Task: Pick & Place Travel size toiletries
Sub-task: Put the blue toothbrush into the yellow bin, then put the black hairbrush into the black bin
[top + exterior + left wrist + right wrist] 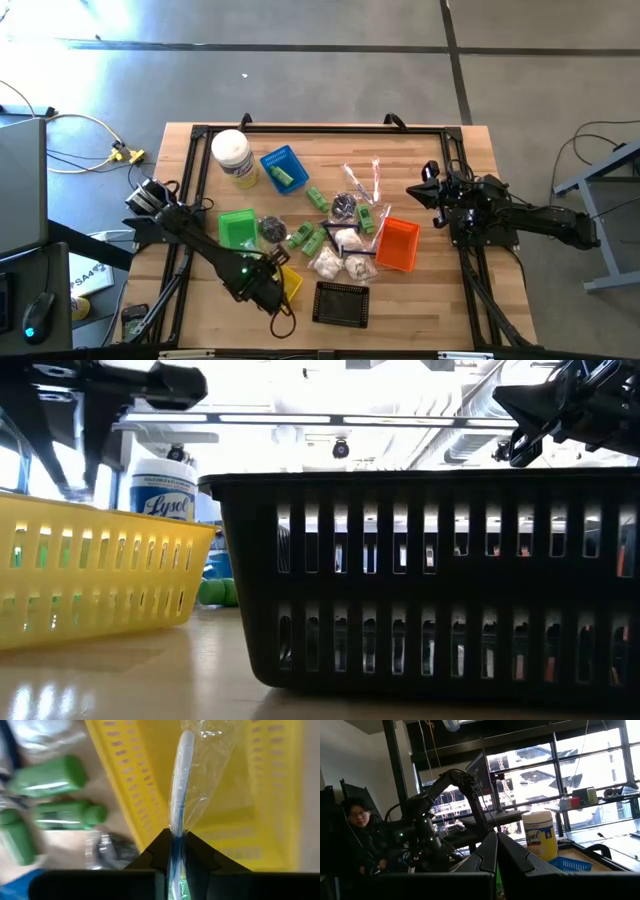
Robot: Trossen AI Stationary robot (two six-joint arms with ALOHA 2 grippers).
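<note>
Left tool (176, 847) pinching a clear-wrapped stick (180, 785) over the yellow basket (270, 815).
Left arm reaches low across the table's (420, 300) near left part; the right tool (432, 190), fingers shut and empty, waits raised at the right edge. Low view is mostly blocked by the black basket (430, 580). Green bottles (305, 238) and white packets (340, 255) lie mid-table between the baskets.
</note>
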